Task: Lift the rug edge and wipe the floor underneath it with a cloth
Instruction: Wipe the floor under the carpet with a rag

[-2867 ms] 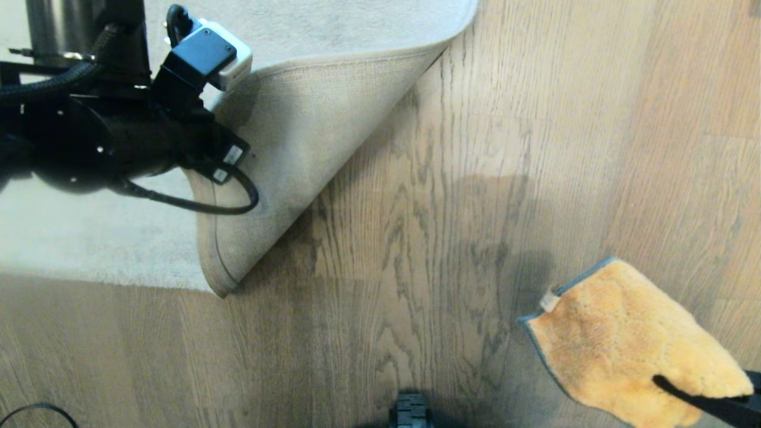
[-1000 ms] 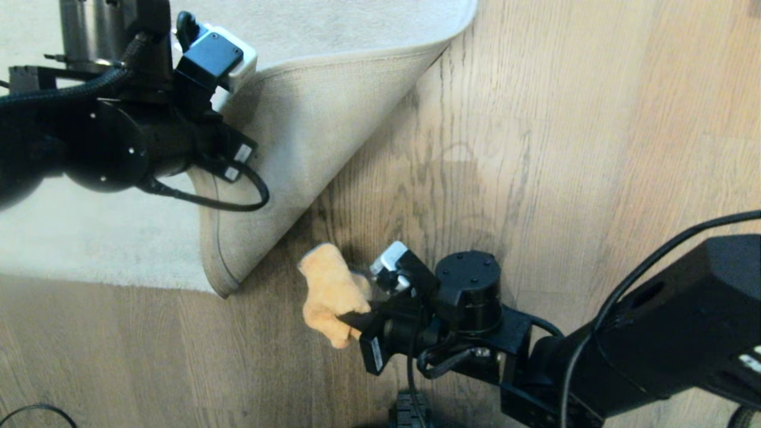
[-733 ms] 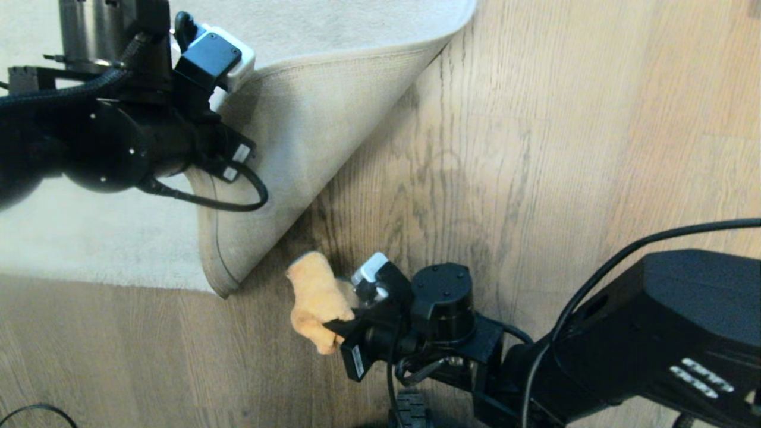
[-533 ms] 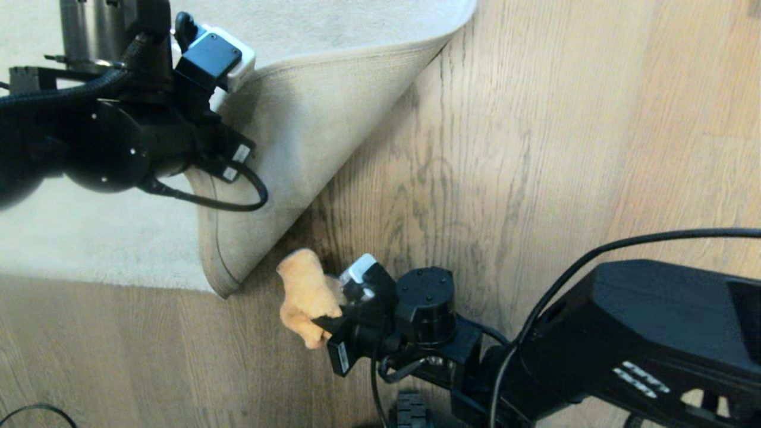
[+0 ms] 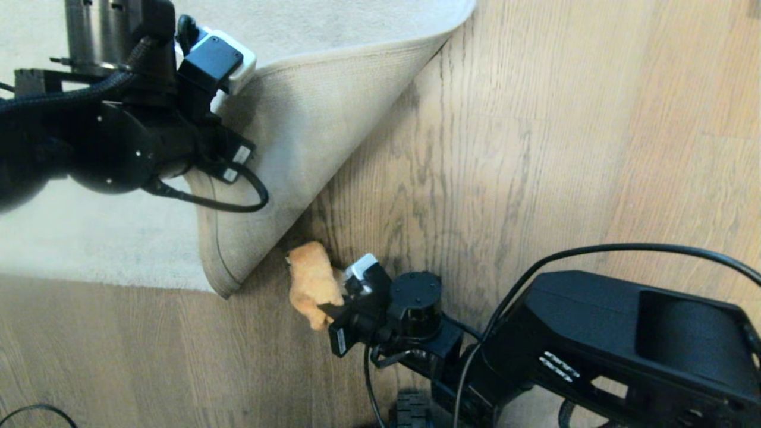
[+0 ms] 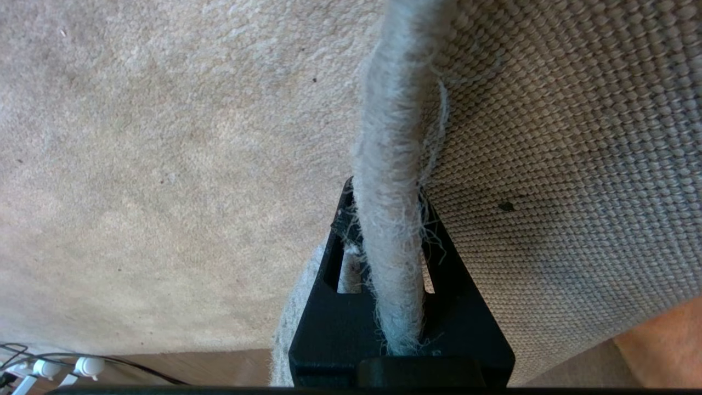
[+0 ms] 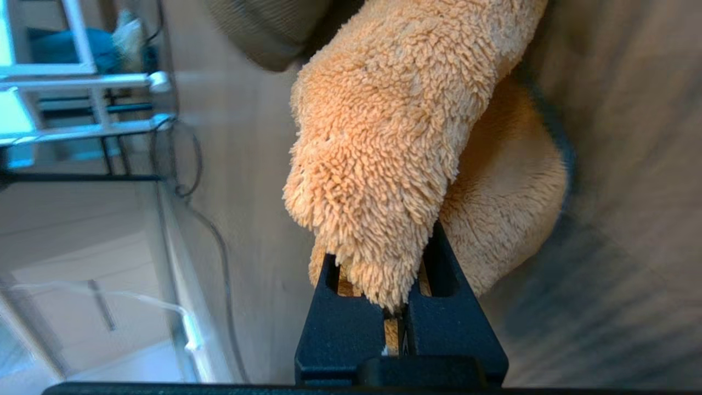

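The right gripper [image 5: 326, 309] is clamped on the small orange-tan fuzzy cloth [image 5: 309, 282], which bunches ahead of its fingers on the light brown wood-grain floor [image 5: 535, 148], just beside the folded-back rug. The left gripper [image 6: 386, 241] pinches the pale grey rug edge [image 6: 389, 164], holding its beige woven backing turned up.

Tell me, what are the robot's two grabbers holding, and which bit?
Left gripper pinches the rug edge, its fuzzy border. Right gripper pinches the cloth by one bunched end.
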